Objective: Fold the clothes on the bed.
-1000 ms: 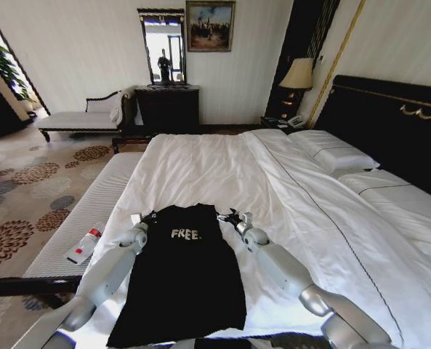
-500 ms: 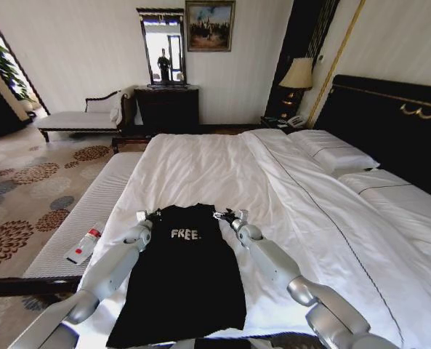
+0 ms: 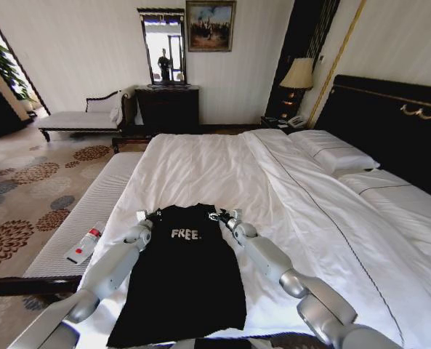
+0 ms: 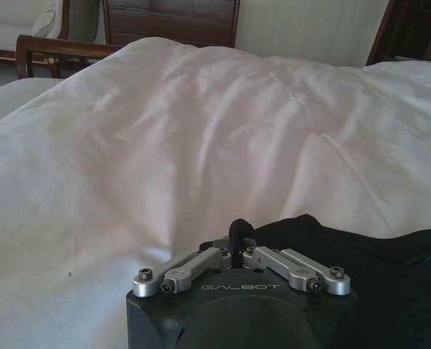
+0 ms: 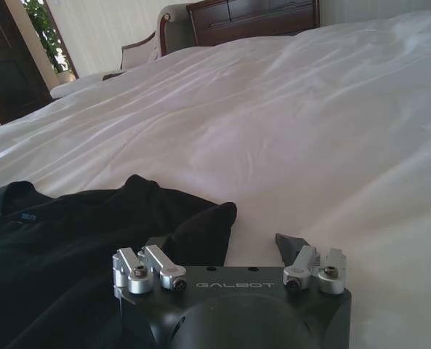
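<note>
The clothes (image 3: 186, 276), a black T-shirt with white "FREE" lettering, lie spread out flat near the foot of the bed (image 3: 200, 160). My left gripper (image 3: 150, 216) rests at the shirt's left shoulder corner. In the left wrist view the left gripper (image 4: 237, 230) is shut, its tips right at the edge of the black cloth (image 4: 360, 254). My right gripper (image 3: 219, 216) sits at the right shoulder corner. In the right wrist view the right gripper (image 5: 226, 240) is open, and a fold of the shirt (image 5: 70, 240) lies between the fingers and hides one of them.
White duvet stretches ahead of both grippers. Pillows (image 3: 335, 153) and the dark headboard (image 3: 389, 123) are at the right. A grey bench (image 3: 91, 211) along the bed's left side carries a white bottle (image 3: 86, 243). A chaise (image 3: 81, 116) and a dark dresser (image 3: 168, 109) stand beyond.
My right gripper has slid left and forward onto the shirt's right shoulder. My left gripper has crept slightly forward. The shirt lies as before.
</note>
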